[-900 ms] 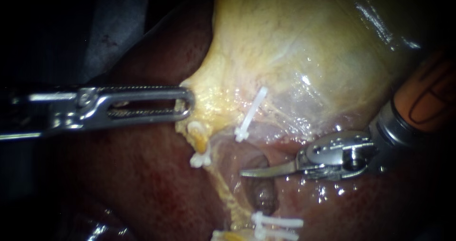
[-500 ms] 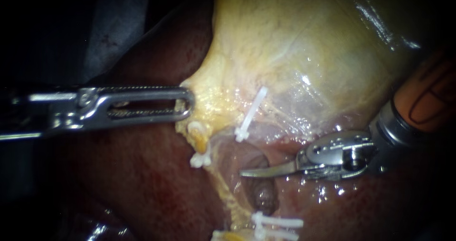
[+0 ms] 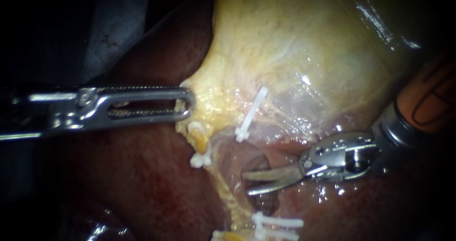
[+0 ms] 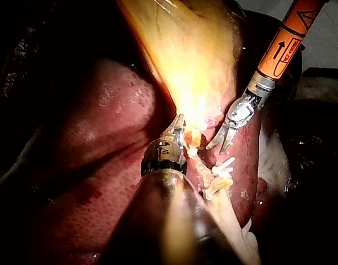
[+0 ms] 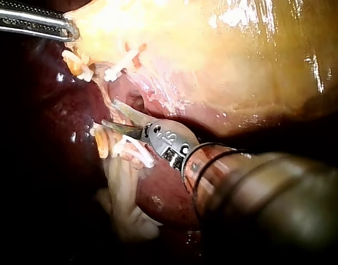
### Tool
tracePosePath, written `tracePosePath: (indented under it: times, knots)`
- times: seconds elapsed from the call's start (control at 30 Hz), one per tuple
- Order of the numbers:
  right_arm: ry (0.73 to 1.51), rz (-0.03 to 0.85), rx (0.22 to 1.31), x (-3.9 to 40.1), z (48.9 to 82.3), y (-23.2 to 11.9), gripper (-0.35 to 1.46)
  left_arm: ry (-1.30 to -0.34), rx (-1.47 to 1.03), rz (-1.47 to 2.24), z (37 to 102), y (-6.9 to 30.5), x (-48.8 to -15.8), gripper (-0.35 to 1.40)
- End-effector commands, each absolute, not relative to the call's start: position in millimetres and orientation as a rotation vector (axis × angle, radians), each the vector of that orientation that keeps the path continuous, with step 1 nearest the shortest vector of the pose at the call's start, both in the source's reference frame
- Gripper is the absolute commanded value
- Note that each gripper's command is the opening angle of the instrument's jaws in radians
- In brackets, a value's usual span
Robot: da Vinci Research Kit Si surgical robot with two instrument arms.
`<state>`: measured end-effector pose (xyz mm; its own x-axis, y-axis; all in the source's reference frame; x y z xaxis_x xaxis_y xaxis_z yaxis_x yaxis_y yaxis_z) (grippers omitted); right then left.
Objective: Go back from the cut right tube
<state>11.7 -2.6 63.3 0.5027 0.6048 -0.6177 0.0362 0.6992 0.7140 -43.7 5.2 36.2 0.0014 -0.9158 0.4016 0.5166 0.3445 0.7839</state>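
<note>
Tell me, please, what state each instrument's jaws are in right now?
Left instrument: jaws shut on the gallbladder.
Right instrument: jaws open, holding nothing.

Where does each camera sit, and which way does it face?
Endoscope: close to the tissue, facing gallbladder and liver; left instrument enters left, right instrument right.
Left wrist: on the left arm, looking down its shaft at the gallbladder.
Right wrist: on the right arm, looking down its shaft at the clips.
Both wrist views show both instruments.
</note>
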Motion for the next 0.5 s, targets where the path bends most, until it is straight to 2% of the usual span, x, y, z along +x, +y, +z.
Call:
tracePosePath:
  times: [0.03, 0.5]
  knots:
    - [1.001, 0.385, 0.738, 11.8, 63.3, -2.6, 0.64, -1.049, 0.482, -1.195, 36.2, 5.2, -43.7, -0.35]
    - [1.004, 0.383, 0.741, 10.7, 62.9, -2.4, 0.64, -1.049, 0.482, -1.194, 36.2, 5.2, -43.7, -0.35]
